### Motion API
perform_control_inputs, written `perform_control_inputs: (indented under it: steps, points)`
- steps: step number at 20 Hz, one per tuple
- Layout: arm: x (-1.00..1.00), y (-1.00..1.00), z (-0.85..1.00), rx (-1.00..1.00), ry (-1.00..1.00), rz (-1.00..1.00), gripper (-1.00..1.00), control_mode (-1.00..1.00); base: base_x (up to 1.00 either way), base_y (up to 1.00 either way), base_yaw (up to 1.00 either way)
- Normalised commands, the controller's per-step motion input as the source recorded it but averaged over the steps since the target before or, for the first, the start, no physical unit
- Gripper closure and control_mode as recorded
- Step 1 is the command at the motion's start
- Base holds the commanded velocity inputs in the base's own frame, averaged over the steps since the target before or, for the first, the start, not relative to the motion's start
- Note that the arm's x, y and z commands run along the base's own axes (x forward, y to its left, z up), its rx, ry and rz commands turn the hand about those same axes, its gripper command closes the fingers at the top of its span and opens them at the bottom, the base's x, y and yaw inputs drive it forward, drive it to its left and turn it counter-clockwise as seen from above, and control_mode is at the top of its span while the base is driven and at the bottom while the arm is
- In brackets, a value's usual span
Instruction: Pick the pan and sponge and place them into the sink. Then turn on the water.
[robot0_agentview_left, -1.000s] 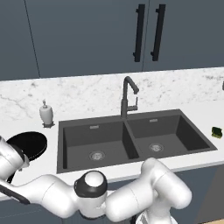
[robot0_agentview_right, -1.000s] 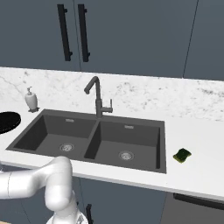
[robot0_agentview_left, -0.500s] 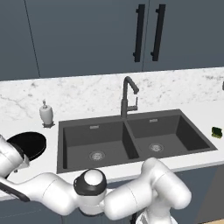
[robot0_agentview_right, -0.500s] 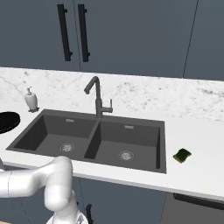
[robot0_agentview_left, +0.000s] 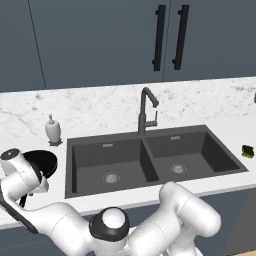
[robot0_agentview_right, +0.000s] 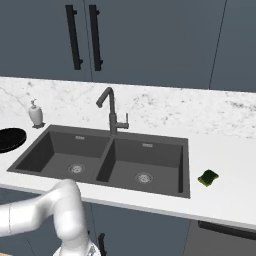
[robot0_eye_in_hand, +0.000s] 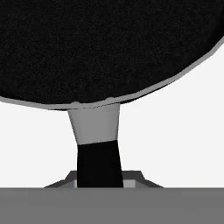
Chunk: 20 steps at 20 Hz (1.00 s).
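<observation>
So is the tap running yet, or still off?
Off. No stream falls from the faucet spout in either base view, and both basins of the sink look dry and empty, drains bare.

Black pan (robot0_agentview_left: 44, 162) held in gripper left of empty sink (robot0_agentview_left: 150, 160); green sponge (robot0_agentview_left: 248, 150) right

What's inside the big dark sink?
Both basins of the sink hold just a round metal drain each, no dishes and no water. The near wall hides a strip of the floor in front.
</observation>
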Motion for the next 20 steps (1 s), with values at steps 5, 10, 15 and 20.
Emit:
perform_control_inputs:
  steps: [5,10,15,20]
  points:
    - [-0.08,-0.54,0.25,0.05,-0.1,-0.24,1.0,-1.0,0.0,0.0,0.0]
    - [-0.2,-0.63,0.55,0.11,-0.05,-0.2,1.0,-1.0,0.0,0.0,0.0]
    - [-0.11,-0.82,0.37,0.15,0.02,-0.16,1.0,-1.0,0.0,0.0,0.0]
    - [-0.02,-1.0,0.09,0.14,0.17,-0.09,1.0,-1.0,0.0,0.0,0.0]
